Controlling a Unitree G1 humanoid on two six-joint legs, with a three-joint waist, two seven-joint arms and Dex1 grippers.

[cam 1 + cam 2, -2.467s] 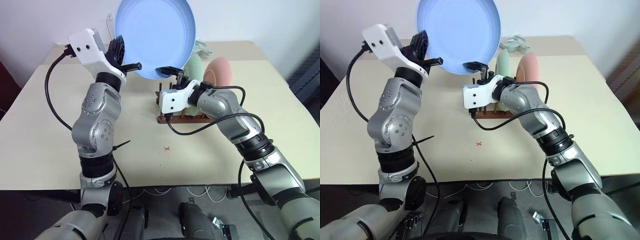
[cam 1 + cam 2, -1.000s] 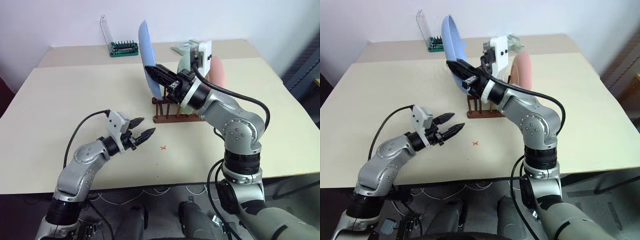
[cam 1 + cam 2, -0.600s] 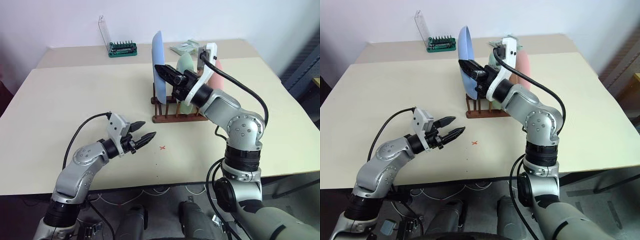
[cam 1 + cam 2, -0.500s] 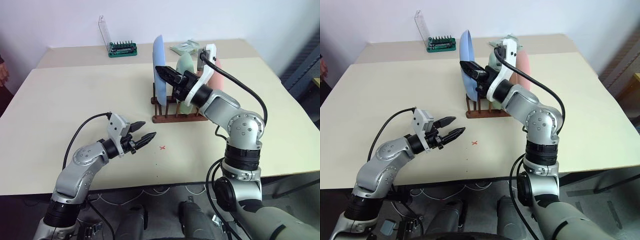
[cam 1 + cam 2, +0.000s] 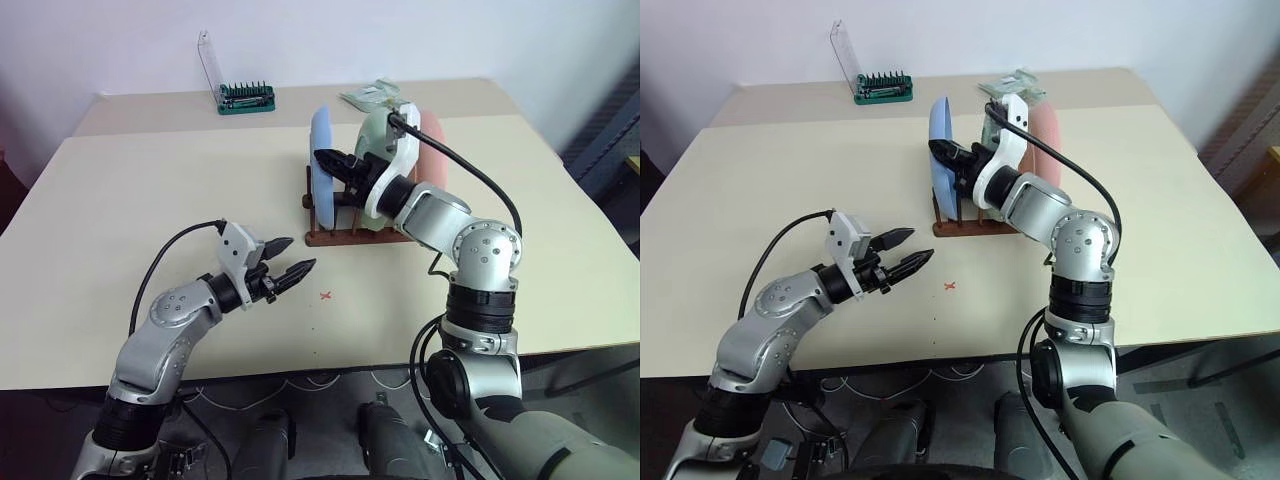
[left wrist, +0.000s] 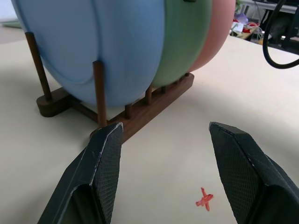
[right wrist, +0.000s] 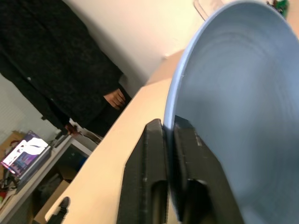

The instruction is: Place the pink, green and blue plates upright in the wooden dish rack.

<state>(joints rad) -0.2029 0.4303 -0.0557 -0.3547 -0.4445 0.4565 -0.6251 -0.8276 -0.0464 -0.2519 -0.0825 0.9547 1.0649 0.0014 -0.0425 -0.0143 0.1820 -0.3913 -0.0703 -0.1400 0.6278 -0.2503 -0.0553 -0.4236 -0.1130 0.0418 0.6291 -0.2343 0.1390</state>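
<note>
The blue plate [image 5: 320, 178] stands upright in the left end slot of the wooden dish rack [image 5: 345, 238], with the green plate [image 5: 370, 133] and the pink plate [image 5: 437, 140] standing to its right. My right gripper [image 5: 329, 161] reaches over the rack and its two fingers pinch the blue plate's rim; in the right wrist view the rim [image 7: 172, 116] runs between the fingers of this gripper [image 7: 167, 122]. Low over the table in front of the rack, my left gripper [image 5: 286, 257] is open and holds nothing; its wrist view has the rack [image 6: 154, 105] just beyond the fingertips.
A red cross mark [image 5: 325, 295] lies on the table beside the left gripper. A green bit set with a clear lid [image 5: 245, 95] and a plastic packet [image 5: 377, 92] sit at the back. A person in dark clothing [image 7: 56, 79] stands beyond the table's left side.
My right gripper has lowered the blue plate down into the rack, where it now stands between the pegs. The left arm has moved down and aside, and its gripper has opened.
</note>
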